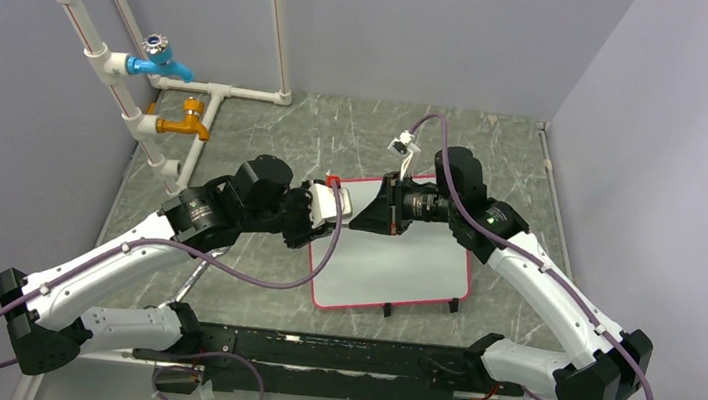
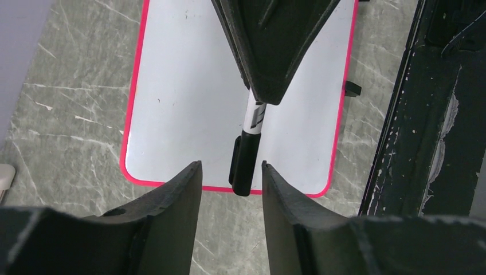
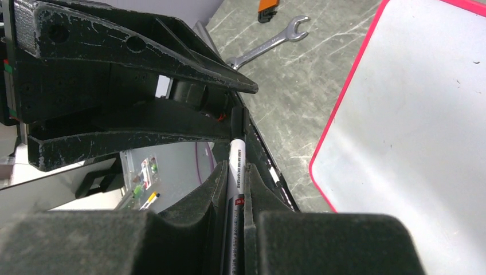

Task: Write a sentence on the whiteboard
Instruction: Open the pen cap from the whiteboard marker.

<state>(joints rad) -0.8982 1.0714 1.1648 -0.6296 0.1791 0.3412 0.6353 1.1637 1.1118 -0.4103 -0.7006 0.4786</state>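
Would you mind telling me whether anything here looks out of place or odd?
A metal wrench lies on the table near the whiteboard, unrelated to writing. The marker clamped in the right gripper is capped, its cap between the jaws of the open left gripper.

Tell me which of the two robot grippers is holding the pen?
The right gripper: its jaws are shut on the black-and-white marker pen. The left gripper is open, with gaps showing on both sides of the pen's black end.
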